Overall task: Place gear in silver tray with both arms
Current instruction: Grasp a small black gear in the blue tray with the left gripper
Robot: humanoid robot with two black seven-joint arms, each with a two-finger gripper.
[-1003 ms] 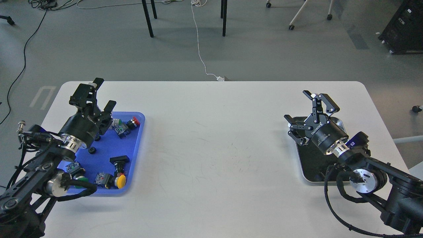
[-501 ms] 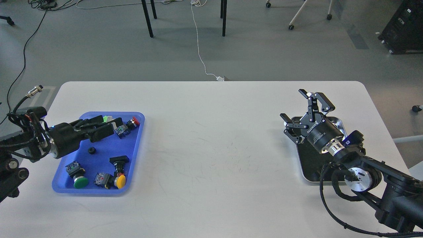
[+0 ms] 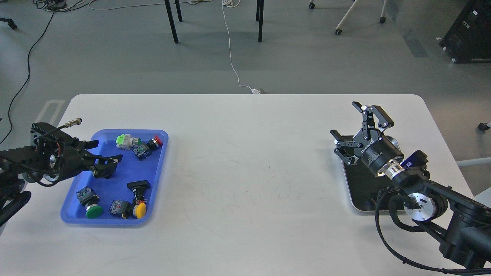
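The left hand [image 3: 100, 161] reaches in low from the counter's left edge, over the blue tray [image 3: 157, 180]. Its two fingers are spread apart with nothing seen between them, though whether the lower fingertip touches anything on the tray floor I cannot tell. Around it in the tray lie push-button switches: one with a green cap [image 3: 94, 211], one with a yellow cap [image 3: 140, 209], one with a red cap [image 3: 157, 141], and a light green block [image 3: 122, 140] near the tray's far edge.

The right hand [image 3: 351, 128] is raised above the far end of the silver tray [image 3: 358, 199], fingers wide and empty. That tray, with its shiny rim and dark floor, sits near the counter's right edge, partly hidden by the right arm [image 3: 422, 195] and its cable.

The counter [image 3: 249, 184] is white with rounded corners, its bare middle marked by faint dark scuffs. Beyond its far edge is a grey floor with black chair legs [image 3: 172, 23], a white cord [image 3: 232, 57] ending at a plug by the counter, black cables on the left and a dark case [image 3: 470, 32] at the far right.
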